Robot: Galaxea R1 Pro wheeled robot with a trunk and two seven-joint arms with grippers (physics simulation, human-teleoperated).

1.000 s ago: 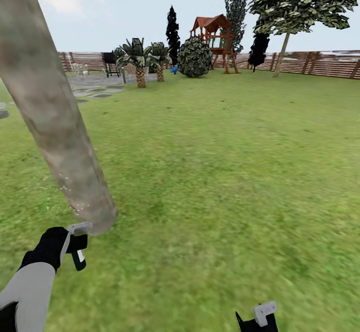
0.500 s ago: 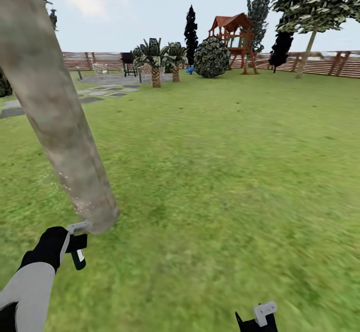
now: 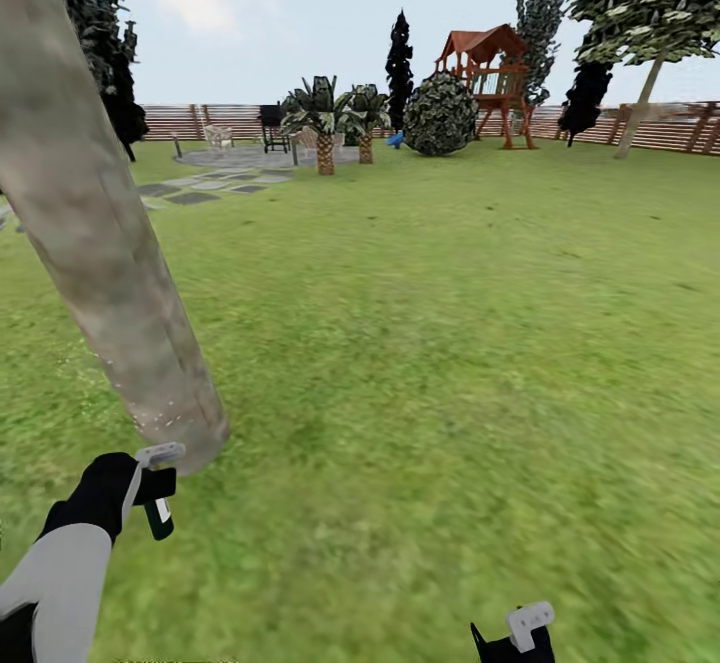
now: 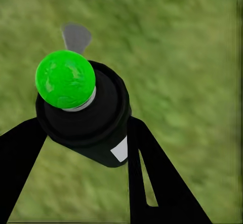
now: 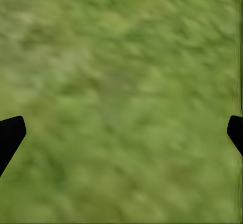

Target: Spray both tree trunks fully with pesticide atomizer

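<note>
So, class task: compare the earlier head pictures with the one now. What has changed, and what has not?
The camera has swung left: the playhouse, palms and fence slid rightward in the picture, and dark trees appeared at its left edge. Nothing was grabbed or released. The left gripper still holds the atomizer by the tree trunk; the right gripper stays open.

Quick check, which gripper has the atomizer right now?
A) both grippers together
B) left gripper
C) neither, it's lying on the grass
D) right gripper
B: in the left wrist view the pesticide atomizer sits clamped between the left gripper fingers, and the head view shows it held beside the base of the tree trunk; the right gripper fingers stand wide apart over bare grass.
</note>
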